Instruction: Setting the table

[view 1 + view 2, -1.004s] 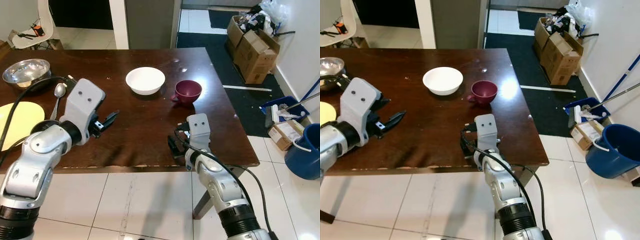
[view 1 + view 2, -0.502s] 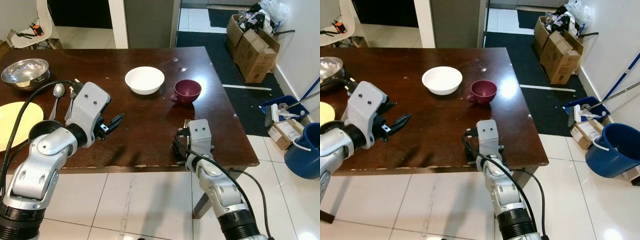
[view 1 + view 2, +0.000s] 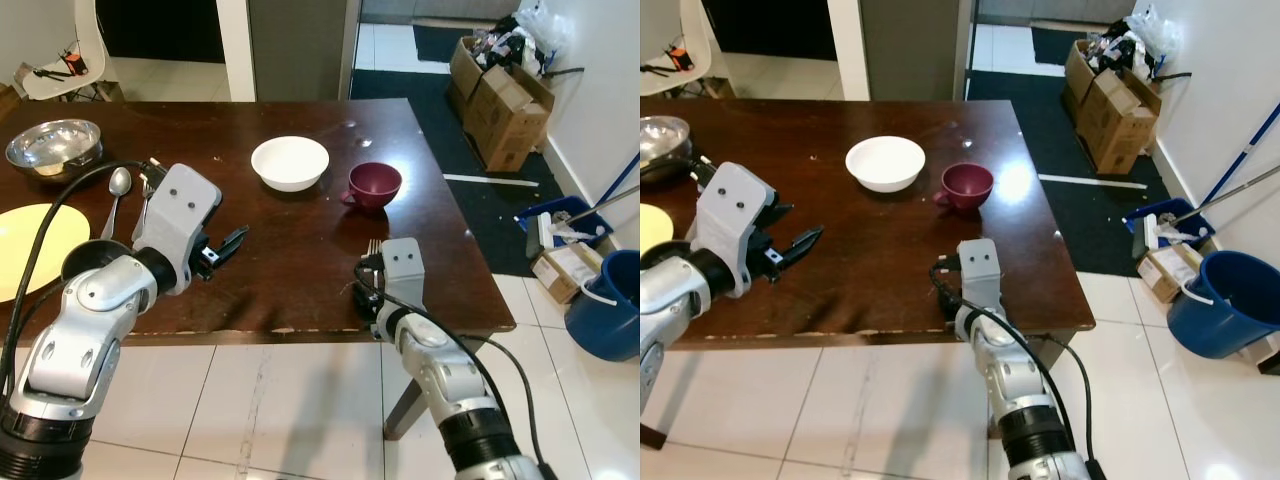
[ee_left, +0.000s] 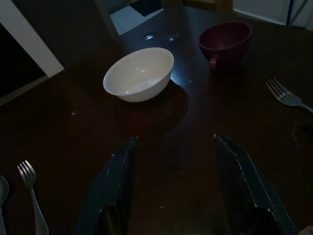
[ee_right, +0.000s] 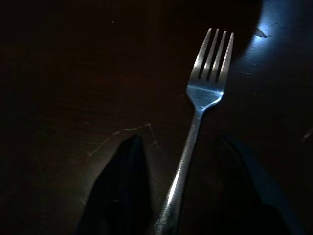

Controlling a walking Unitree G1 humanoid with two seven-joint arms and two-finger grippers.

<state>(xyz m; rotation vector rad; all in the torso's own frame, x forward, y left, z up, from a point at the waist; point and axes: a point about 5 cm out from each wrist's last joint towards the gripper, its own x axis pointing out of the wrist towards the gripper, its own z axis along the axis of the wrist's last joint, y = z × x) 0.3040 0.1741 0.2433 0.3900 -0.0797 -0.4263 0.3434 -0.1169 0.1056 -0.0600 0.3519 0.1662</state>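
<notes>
A silver fork (image 5: 203, 112) lies on the dark wooden table (image 3: 300, 250) near its front edge. My right gripper (image 5: 183, 186) is open, with one finger on each side of the fork's handle. The fork's tines (image 3: 372, 245) point towards a maroon cup (image 3: 375, 184). A white bowl (image 3: 290, 162) sits left of the cup. My left gripper (image 3: 225, 245) hovers open over bare table, aimed at the white bowl (image 4: 139, 73). At the left lie a yellow plate (image 3: 35, 245), a spoon (image 3: 117, 190) and a second fork (image 4: 32, 196).
A steel bowl (image 3: 52, 145) stands at the table's far left corner. Cardboard boxes (image 3: 500, 90) sit on the floor to the right, with a blue bucket (image 3: 605, 305) and mop handle nearer. A white chair (image 3: 70, 50) is behind the table. White tiles lie in front.
My left gripper has stayed almost still over the table. The right gripper has stayed near the front edge, and the fork's tines now show beyond its wrist.
</notes>
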